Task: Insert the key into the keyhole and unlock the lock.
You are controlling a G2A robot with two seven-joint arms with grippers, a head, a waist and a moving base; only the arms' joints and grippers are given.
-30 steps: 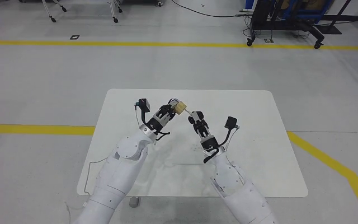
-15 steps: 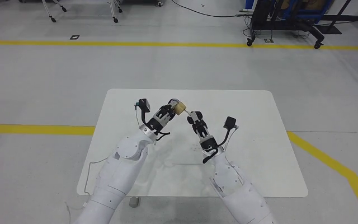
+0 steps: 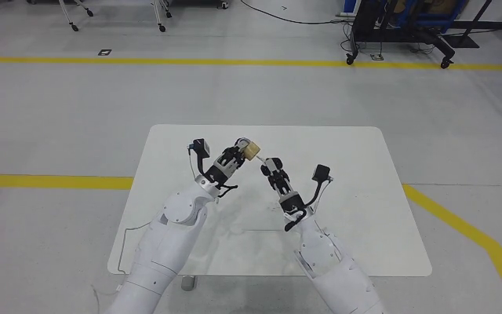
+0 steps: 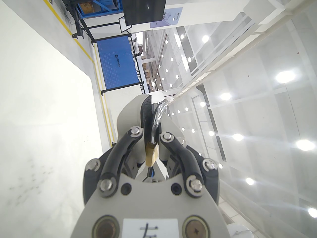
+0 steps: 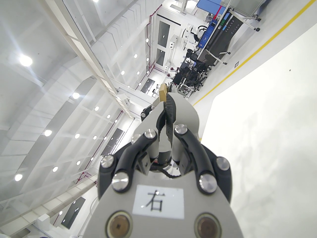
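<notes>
Labelled left gripper (image 4: pixel 155 110) pinches the lock (image 4: pixel 151 156) — labelled right gripper (image 5: pixel 164 105) pinches the key (image 3: pixel 261 158).

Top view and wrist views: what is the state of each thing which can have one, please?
Left gripper: fingers shut on the padlock.
Right gripper: fingers shut on the key.
Padlock: held up by the left gripper; locked or unlocked, cannot tell.
Key: points at the padlock; inserted or not, cannot tell.
</notes>
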